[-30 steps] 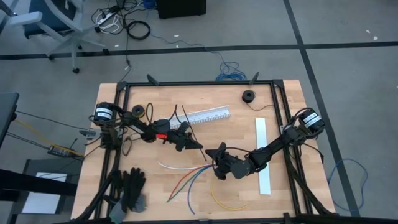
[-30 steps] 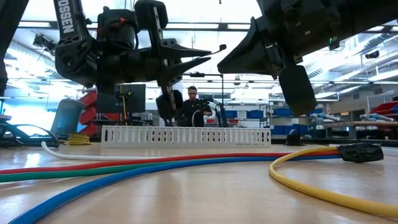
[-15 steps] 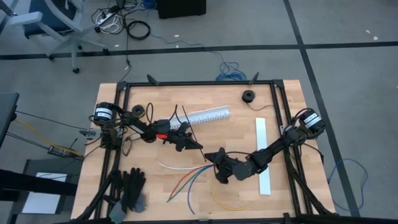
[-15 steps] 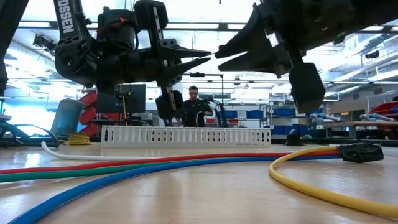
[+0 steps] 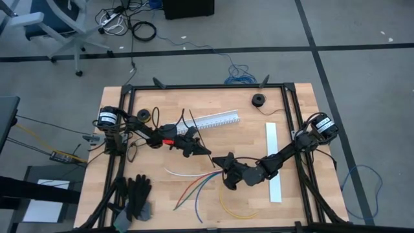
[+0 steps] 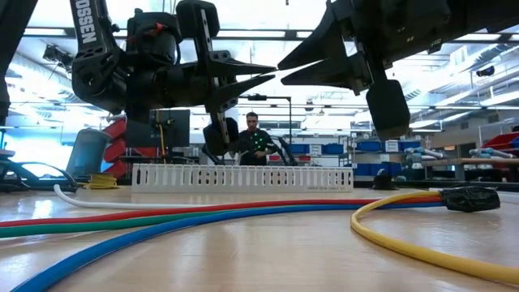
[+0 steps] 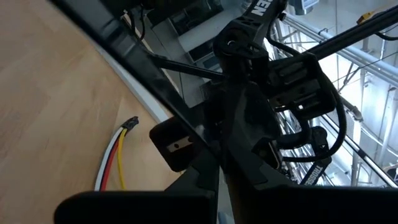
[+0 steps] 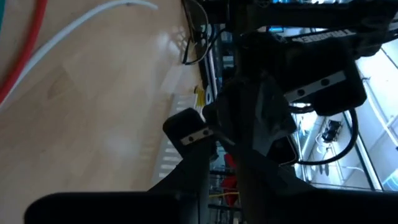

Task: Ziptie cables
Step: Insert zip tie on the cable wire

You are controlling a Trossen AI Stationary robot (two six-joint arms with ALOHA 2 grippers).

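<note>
The cables point(image 5: 194, 184) are lying loose on the table's near half, red, green and blue strands fanning out beside a white one and a curling yellow one, taped together at one end but not yet ziptied. Above them the left gripper point(image 5: 206, 151) is hovering with its fingers pressed shut, apparently pinching a thin dark strip, perhaps the ziptie, though I cannot tell for certain. The right gripper point(image 5: 220, 161) is facing it tip to tip, its fingers standing slightly parted around nothing visible. The tie seems to be being passed or threaded; next it needs looping around the gathered cables.
</note>
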